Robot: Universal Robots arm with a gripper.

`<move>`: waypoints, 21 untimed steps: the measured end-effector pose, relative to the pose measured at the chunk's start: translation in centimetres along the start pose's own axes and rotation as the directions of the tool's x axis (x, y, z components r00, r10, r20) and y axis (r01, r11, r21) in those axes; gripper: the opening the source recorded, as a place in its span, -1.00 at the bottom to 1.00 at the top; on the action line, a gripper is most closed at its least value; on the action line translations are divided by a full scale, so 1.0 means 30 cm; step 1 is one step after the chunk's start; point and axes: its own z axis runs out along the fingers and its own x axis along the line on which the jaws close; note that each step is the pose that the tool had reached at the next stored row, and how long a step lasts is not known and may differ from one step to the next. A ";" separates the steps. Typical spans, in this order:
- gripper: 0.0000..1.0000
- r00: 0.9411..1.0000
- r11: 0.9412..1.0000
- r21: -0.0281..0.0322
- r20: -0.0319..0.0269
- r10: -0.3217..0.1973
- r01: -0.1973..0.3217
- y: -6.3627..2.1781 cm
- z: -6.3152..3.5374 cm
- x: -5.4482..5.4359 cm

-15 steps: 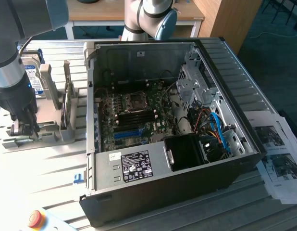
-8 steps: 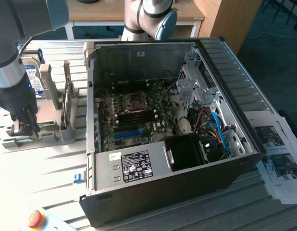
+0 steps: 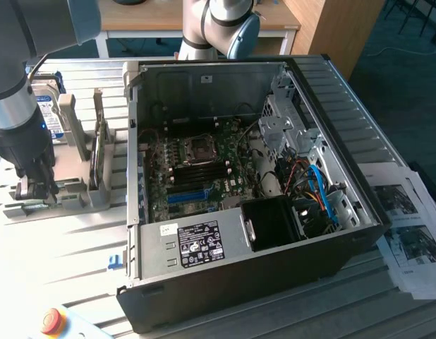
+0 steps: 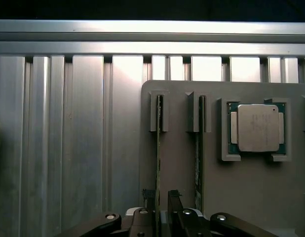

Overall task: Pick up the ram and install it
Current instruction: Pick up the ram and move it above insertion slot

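Two ram sticks stand on edge in slots of a grey holder plate (image 4: 177, 163). My gripper (image 4: 161, 196) is low over the nearer ram (image 4: 158, 148), with one finger on each side of its thin green edge and a small gap still showing on one side. The second ram (image 4: 197, 163) stands parallel beside it. In the exterior view my gripper (image 3: 34, 189) reaches down onto the grey holder (image 3: 73, 192) at the exterior view's left, away from the open computer case (image 3: 232, 254). The black memory slots (image 3: 198, 169) lie on the motherboard inside the case.
A square silver processor (image 4: 256, 127) sits in a pocket of the holder next to the rams. A hard drive (image 3: 50, 106) and upright grey brackets (image 3: 80, 131) stand behind the holder. A red button (image 3: 51, 321) is at the front, and papers (image 3: 408, 233) lie at the exterior view's right.
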 end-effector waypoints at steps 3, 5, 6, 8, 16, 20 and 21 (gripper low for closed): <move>-0.51 1.000 1.000 0.000 0.000 0.000 0.000 0.000 0.001 0.000; -0.51 1.000 1.000 0.000 0.000 0.000 0.000 0.000 0.002 0.000; -0.51 1.000 1.000 0.000 0.000 0.000 0.000 0.000 0.002 0.000; -0.51 1.000 1.000 0.000 0.000 0.000 0.000 0.000 0.002 0.000; -0.67 1.000 1.000 0.000 0.000 0.000 0.000 0.000 0.002 0.000; -0.67 1.000 1.000 0.000 -0.001 0.000 0.000 0.000 0.002 0.000; -0.67 1.000 1.000 0.000 0.000 0.000 0.000 0.000 0.002 0.000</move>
